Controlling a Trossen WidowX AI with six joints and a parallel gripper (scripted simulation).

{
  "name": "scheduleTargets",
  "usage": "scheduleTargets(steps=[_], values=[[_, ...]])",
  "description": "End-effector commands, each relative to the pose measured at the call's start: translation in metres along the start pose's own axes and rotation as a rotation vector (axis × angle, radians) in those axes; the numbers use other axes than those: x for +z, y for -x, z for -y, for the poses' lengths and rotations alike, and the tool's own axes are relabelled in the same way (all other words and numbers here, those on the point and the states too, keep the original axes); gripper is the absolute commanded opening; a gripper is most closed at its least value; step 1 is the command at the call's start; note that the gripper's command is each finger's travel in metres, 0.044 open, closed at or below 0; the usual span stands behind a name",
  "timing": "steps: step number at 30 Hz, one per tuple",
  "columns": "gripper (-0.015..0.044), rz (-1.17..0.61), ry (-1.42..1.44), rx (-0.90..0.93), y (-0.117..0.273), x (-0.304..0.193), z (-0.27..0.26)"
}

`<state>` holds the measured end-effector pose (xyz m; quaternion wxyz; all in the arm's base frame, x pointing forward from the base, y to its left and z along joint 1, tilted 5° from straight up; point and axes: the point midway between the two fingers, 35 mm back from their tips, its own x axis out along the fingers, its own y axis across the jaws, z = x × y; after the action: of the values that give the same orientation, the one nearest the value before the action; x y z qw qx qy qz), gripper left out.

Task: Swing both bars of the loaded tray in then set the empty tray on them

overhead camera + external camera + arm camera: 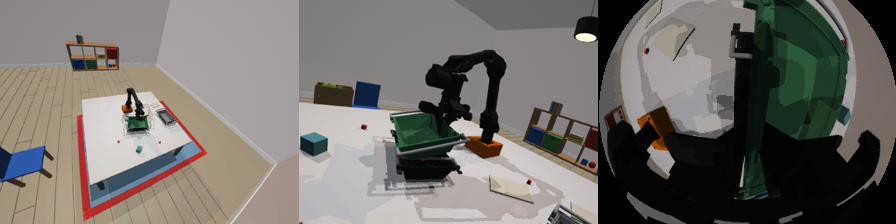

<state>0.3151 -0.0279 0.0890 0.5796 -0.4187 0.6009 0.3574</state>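
My gripper [139, 117] [440, 127] [751, 120] is shut on a long side wall of the empty green tray [138, 123] [420, 134] [798, 75]. The green tray is above the loaded black tray [427, 173] [743, 85] and looks tilted in the exterior view, its near end low. Its own grey bars stand at its ends. A grey bar of the black tray [442, 161] [742, 56] shows at its near end, close under the green tray; the far bar is hidden. A small red block [424, 160] shows in the gap. Whether the trays touch is unclear.
A grey tray with wire bars [166, 117] stands off to the side. A teal cube [139, 149] [314, 144] [843, 115], small red cubes [118, 141] [364, 127] and a flat beige plate [510, 189] [674, 37] lie on the table. The orange arm base [127, 109] [484, 147] is behind the trays.
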Motion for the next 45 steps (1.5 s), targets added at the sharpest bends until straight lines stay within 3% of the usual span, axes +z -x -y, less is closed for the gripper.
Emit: scheduleTargets(steps=[1, 45], values=[[0.0, 0.0, -0.005, 0.02, -0.004, 0.0, -0.004], [0.0, 0.0, -0.005, 0.02, -0.011, 0.0, -0.008]])
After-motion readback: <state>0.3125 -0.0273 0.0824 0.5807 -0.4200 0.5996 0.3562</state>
